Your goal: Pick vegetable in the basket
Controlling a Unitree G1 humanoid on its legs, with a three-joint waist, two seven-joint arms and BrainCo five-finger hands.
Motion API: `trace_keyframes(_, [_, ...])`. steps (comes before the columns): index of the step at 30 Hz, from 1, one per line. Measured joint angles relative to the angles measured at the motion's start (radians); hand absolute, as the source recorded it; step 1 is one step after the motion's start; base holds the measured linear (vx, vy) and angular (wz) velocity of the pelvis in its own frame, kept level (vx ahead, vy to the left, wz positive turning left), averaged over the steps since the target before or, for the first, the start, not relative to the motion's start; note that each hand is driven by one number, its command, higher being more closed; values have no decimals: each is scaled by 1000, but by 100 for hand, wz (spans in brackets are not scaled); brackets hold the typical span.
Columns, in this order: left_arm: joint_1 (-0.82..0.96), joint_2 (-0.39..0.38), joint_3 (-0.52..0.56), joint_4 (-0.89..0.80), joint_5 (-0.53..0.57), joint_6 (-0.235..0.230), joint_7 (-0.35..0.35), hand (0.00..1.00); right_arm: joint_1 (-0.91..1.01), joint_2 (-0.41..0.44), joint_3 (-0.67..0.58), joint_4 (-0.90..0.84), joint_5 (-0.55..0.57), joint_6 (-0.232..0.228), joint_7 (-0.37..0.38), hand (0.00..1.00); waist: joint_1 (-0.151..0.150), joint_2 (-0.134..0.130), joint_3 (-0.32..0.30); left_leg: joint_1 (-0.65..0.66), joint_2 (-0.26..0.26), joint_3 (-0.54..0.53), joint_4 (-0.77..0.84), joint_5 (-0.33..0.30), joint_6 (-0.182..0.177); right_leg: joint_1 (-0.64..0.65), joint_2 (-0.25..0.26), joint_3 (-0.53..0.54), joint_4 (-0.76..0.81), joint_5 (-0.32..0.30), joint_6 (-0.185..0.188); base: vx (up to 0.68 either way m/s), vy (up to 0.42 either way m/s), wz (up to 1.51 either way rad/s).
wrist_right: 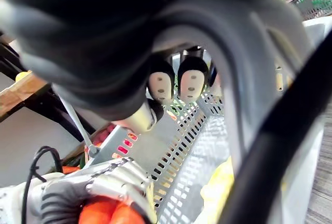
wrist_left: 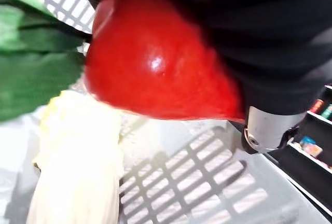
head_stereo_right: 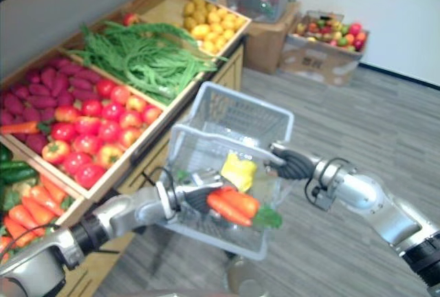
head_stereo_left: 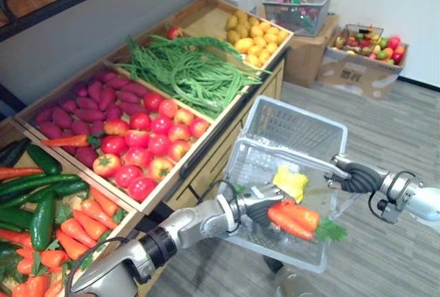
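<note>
My left hand (head_stereo_left: 256, 205) clutches carrots (head_stereo_left: 294, 219) over the middle of the basket (head_stereo_left: 297, 113) gripped by my right hand (head_stereo_left: 359, 177); releasing here would drop them inside.

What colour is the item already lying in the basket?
The item in the basket is yellow; left eye view shows it best.

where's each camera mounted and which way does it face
Left eye view: on the head, looking down at the stand and basket; both arms show, left hand holding carrots, right hand gripping the basket's handle.
Right eye view: same scene, slightly aside.
Left wrist view: past the left hand's dark cover into the basket, carrots close.
Right wrist view: past the right hand's curled fingertips at the basket wall.
Shared: right wrist and eye views show the left hand holding carrots.
</note>
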Motion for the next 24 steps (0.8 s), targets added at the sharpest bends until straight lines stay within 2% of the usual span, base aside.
trace_keyframes(10, [-2,-89,98,122,83,43,41,100,3,15,0,-4,17,7,31,100,2,-2,2,-14,16,-12,17,-10,2,-2,-3,-13,0,0,0,-54,-26,4])
trace_keyframes(13, [-4,-122,128,160,129,70,44,100,4,15,0,-12,17,16,32,100,2,-3,2,-14,16,-12,18,-12,1,-2,-3,-13,0,0,0,0,0,0])
trace_keyframes(14, [-9,-134,136,177,150,82,45,0,6,15,0,-17,17,18,32,100,3,-2,2,-14,16,-12,19,-13,1,-2,-3,-12,0,0,0,0,0,0])
trace_keyframes(19, [-12,-179,207,227,161,110,46,0,6,16,-1,-18,17,27,32,100,6,-3,1,-14,16,-11,21,-14,0,-3,-2,-10,0,0,0,-38,-11,-1])
trace_keyframes(21, [-17,-187,224,250,187,131,44,0,7,16,-2,-18,17,46,34,100,10,-3,1,-14,16,-10,23,-15,0,-4,-2,-8,0,0,0,-61,-19,-2])
trace_keyframes(24, [-21,-190,243,270,193,143,36,0,16,18,-16,-23,18,53,53,100,11,-3,2,-14,17,-7,23,-15,0,-6,0,-5,1,0,0,-70,-23,-3])
